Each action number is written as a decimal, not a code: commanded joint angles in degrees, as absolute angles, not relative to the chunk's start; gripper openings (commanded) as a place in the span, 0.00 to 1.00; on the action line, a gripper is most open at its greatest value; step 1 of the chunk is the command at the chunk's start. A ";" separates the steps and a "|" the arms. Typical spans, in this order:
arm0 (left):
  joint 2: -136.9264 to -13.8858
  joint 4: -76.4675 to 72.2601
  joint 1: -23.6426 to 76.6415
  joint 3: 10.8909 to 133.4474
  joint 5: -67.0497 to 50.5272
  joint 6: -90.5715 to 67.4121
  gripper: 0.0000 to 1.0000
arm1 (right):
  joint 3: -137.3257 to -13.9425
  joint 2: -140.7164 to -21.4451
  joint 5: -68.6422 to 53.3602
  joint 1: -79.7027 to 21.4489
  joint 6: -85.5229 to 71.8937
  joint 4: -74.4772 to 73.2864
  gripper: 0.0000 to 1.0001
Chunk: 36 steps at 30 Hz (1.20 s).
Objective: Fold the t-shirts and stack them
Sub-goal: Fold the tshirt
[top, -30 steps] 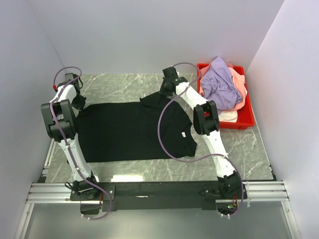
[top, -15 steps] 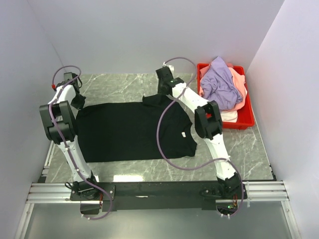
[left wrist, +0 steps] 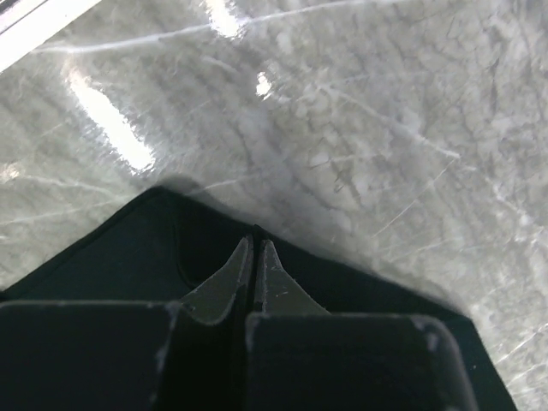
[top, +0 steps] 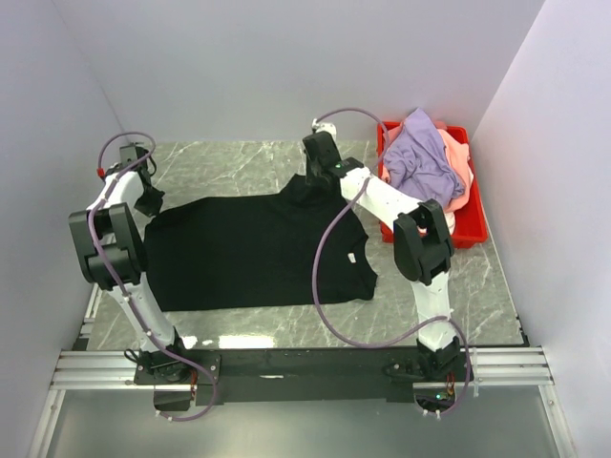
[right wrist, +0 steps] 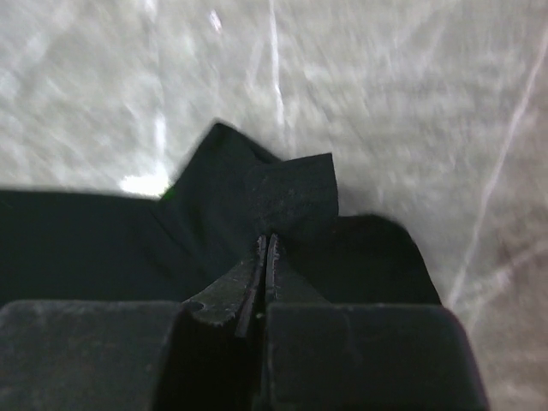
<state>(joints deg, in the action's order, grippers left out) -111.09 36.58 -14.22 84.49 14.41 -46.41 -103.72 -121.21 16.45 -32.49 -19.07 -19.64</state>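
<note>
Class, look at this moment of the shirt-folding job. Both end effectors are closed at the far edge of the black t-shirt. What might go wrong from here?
1. The right end effector pinches only a small bunched bit of the black t-shirt, at its sleeve. The cloth may slip free when lifted.
2. The purple cable droops over the shirt and could drag it.
3. The right arm sits close to the red bin. A swing might knock it.
</note>
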 commanded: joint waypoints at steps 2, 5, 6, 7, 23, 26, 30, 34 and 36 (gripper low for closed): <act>-104.43 34.10 -14.15 80.69 14.59 -47.37 0.00 | -96.52 -112.08 16.79 -33.66 -15.21 -16.35 0.00; -101.79 33.58 -14.15 77.97 15.38 -47.90 0.00 | -91.24 -107.95 17.49 -34.54 -14.24 -15.21 0.00; -101.17 33.40 -14.06 77.26 15.55 -47.90 0.01 | -89.66 -106.80 17.58 -34.98 -13.89 -14.68 0.00; -100.55 33.40 -14.06 76.12 15.64 -47.99 0.01 | -87.04 -105.74 17.75 -35.15 -13.89 -14.50 0.00; -88.51 32.87 -16.34 64.25 20.21 -50.98 0.00 | -68.47 -91.33 17.58 -37.18 -15.56 -13.18 0.00; -87.63 33.22 -17.05 63.20 20.92 -51.07 0.01 | -66.54 -89.92 17.49 -37.88 -15.91 -13.88 0.00; -86.57 33.13 -18.45 61.53 21.62 -51.33 0.01 | -64.16 -88.07 17.93 -39.02 -16.17 -14.68 0.00; -85.70 31.73 -20.30 59.59 20.57 -51.33 0.01 | -61.71 -86.23 17.32 -40.08 -17.05 -15.12 0.00; -85.87 31.38 -21.18 59.41 20.56 -51.24 0.01 | -60.82 -85.78 17.40 -40.69 -17.57 -15.38 0.00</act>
